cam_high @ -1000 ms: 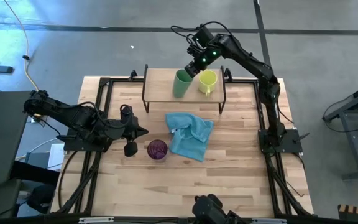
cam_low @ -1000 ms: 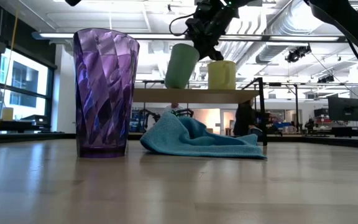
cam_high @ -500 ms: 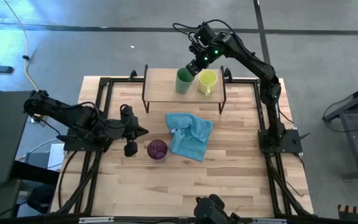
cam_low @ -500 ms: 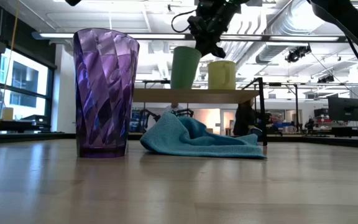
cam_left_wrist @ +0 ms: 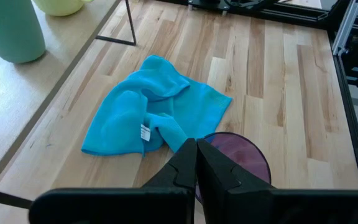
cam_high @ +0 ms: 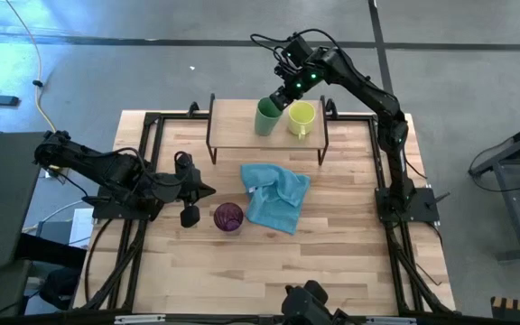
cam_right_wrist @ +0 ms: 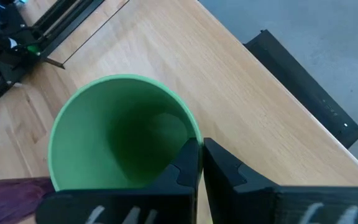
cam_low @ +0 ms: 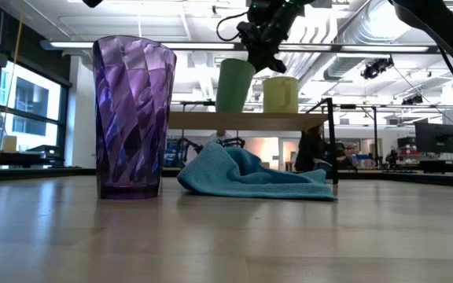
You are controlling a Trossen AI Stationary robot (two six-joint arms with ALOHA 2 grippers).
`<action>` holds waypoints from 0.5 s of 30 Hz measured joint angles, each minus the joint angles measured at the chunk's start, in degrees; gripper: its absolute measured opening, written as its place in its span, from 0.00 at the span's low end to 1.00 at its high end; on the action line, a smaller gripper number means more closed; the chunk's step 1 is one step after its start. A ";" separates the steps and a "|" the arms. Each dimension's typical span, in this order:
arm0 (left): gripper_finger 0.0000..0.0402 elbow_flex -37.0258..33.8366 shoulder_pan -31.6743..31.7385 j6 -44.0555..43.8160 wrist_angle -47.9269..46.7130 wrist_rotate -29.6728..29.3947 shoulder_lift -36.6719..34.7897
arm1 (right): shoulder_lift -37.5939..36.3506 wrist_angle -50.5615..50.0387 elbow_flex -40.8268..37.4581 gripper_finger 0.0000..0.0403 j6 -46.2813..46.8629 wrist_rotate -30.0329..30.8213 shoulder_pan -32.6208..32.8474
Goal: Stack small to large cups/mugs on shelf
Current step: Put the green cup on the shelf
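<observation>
Green cup (cam_high: 265, 118) stands on the shelf (cam_high: 233, 135), top middle, beside the mug (cam_high: 301, 118). My right gripper (cam_high: 281, 97) pinches its rim tight. If I pull away without letting go, it tips.

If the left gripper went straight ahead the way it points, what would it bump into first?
Probably the blue cloth: the shut left gripper points toward it, with the purple tumbler just beside it.

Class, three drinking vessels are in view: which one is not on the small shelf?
The tall translucent purple tumbler: it stands on the tabletop beside the blue cloth, while the green cup and yellow-green mug stand on the shelf.
</observation>
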 joint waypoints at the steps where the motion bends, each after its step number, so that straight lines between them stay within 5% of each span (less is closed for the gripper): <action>1: 0.00 0.02 -0.01 0.00 0.00 0.00 -0.01 | 0.00 0.01 0.00 0.00 0.14 0.04 0.00; 15: 0.00 0.00 0.01 0.00 -0.02 0.00 -0.02 | 0.00 0.45 0.00 0.00 0.26 0.04 0.00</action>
